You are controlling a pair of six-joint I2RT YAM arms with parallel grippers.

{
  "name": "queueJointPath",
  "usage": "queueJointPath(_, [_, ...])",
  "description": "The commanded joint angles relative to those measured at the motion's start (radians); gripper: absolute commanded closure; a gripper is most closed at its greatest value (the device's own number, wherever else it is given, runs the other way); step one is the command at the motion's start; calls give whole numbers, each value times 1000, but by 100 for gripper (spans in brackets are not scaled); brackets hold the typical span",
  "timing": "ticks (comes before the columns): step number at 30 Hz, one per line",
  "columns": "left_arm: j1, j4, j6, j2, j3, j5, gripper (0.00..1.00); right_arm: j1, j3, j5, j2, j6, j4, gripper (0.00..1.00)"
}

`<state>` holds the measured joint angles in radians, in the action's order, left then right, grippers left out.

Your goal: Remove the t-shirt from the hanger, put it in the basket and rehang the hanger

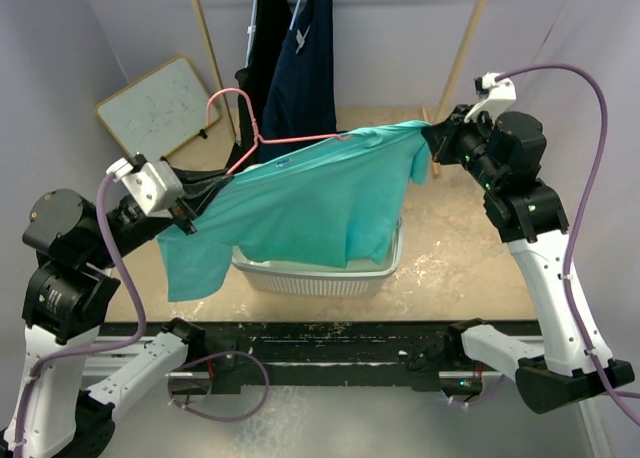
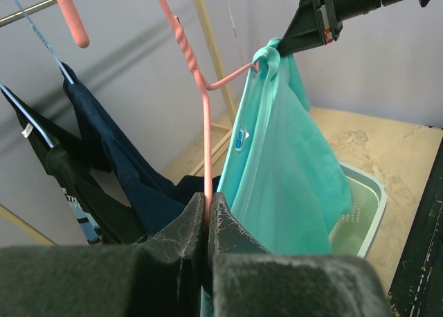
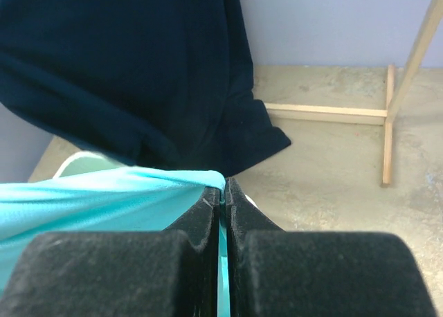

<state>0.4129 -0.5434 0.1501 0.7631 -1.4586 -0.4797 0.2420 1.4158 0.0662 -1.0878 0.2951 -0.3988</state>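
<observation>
A teal t-shirt (image 1: 300,203) hangs stretched between my two grippers above the basket. The pink hanger (image 1: 250,128) lies partly outside the shirt, its hook at the upper left and one arm running right under the fabric. My left gripper (image 1: 205,193) is shut on the hanger's bar (image 2: 206,158), with the t-shirt (image 2: 284,171) just to its right. My right gripper (image 1: 432,136) is shut on the shirt's edge (image 3: 138,192) at the far right end, well to the right of where the hanger tip (image 2: 257,66) meets the cloth.
A pale green laundry basket (image 1: 380,263) sits on the table under the shirt. Dark navy and black garments (image 1: 300,68) hang from a wooden rack (image 1: 210,58) at the back. A whiteboard (image 1: 155,103) leans at the back left. A rack leg (image 3: 394,116) stands at the right.
</observation>
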Motion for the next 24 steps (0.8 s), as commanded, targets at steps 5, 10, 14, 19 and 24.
queueJointPath(5, [-8, 58, -12, -98, 2, 25, 100, -42, 69, -293, -68, 47, 3, 100])
queueJointPath(10, [-8, 41, -36, -115, 12, -12, 100, -49, 41, -253, -56, 76, 104, 100])
queueJointPath(14, [-8, 39, -43, -138, 30, -14, 100, -52, 109, -296, -106, 98, 55, 100])
queueJointPath(19, [-7, 40, -51, -150, 18, -12, 100, -67, 127, -319, -164, 101, 16, 100])
queueJointPath(24, [-8, 29, -46, -146, -7, -15, 100, -120, 41, -274, -152, 121, 47, 100])
